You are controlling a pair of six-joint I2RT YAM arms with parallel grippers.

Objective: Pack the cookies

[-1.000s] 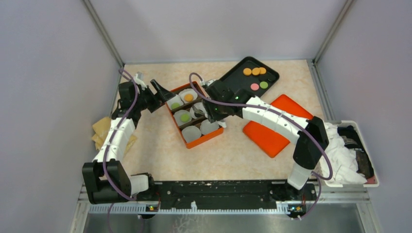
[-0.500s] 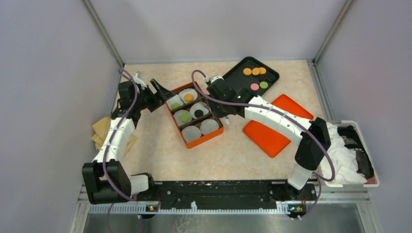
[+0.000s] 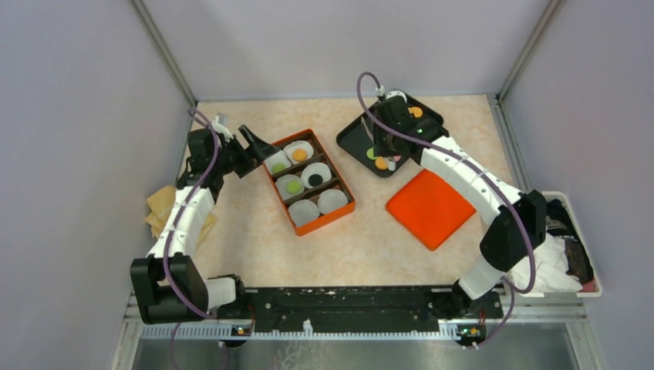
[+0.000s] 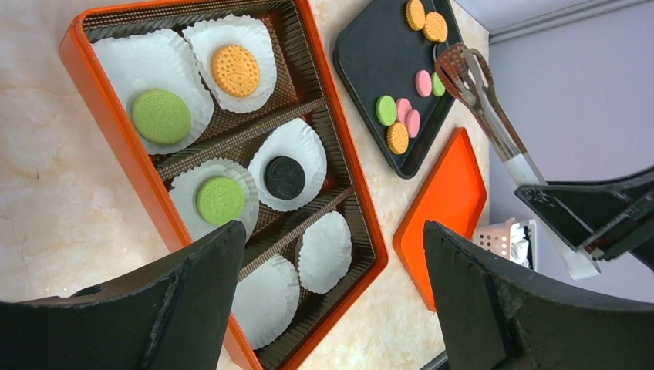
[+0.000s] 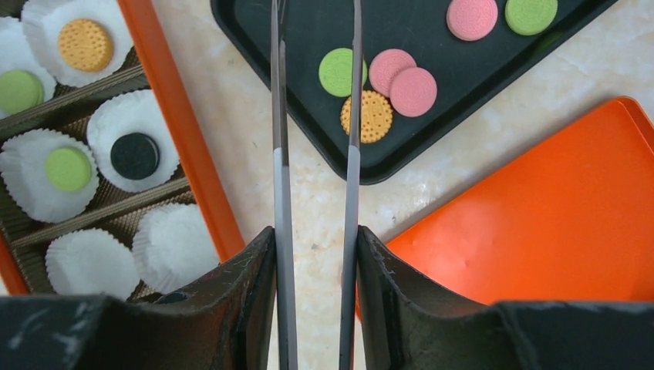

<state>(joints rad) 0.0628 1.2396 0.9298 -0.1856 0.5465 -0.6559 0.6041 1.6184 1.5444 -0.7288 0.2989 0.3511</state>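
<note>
Grey-walled cell, pale marbled table; orange box sits left of centre toward the far edge, four cups filled, the two nearest cups empty, so roughly two-thirds packed; loose cookies wait on the black tray by the far edge; right gripper clamped on tongs, blades apart and empty, arm stretched over the tray, presumably for another pick; left gripper spread wide, hovering at the box's far-left corner.

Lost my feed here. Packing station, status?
Left tool open beside box. Right tool gripping tongs over tray, tongs empty. Four cookies boxed, two cups bare. Nothing between tray and box.
</note>
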